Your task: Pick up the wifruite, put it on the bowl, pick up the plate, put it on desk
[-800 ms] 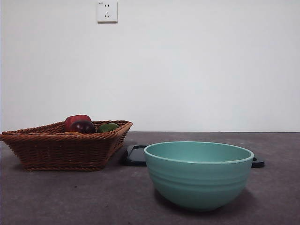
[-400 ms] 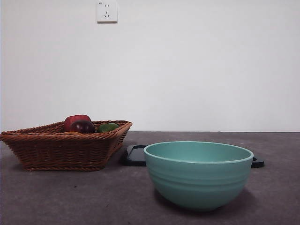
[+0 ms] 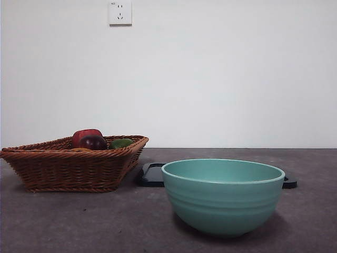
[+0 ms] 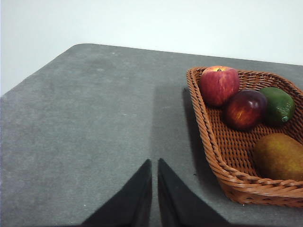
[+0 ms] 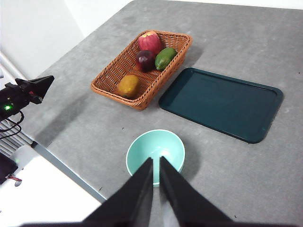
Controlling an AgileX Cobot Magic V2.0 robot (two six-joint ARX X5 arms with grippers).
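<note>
The wifruite (image 4: 279, 156), orange-brown and dull, lies in the brown wicker basket (image 4: 215, 156), at the end opposite the red apple; it also shows in the right wrist view (image 5: 129, 86). The teal bowl (image 3: 223, 196) stands empty at the front right of the desk (image 3: 79, 221). The plate (image 5: 220, 103), a dark flat rectangular tray, lies behind the bowl. My left gripper (image 4: 152, 161) is shut and empty above bare desk beside the basket. My right gripper (image 5: 156, 160) is shut and empty, high above the bowl (image 5: 155, 153). Neither gripper shows in the front view.
The basket (image 3: 73, 163) also holds a red apple (image 4: 218, 84), a dark purple-red fruit (image 4: 245, 109) and a green fruit (image 4: 277, 105). The desk's front edge (image 5: 71, 172) runs near the bowl. A white wall stands behind.
</note>
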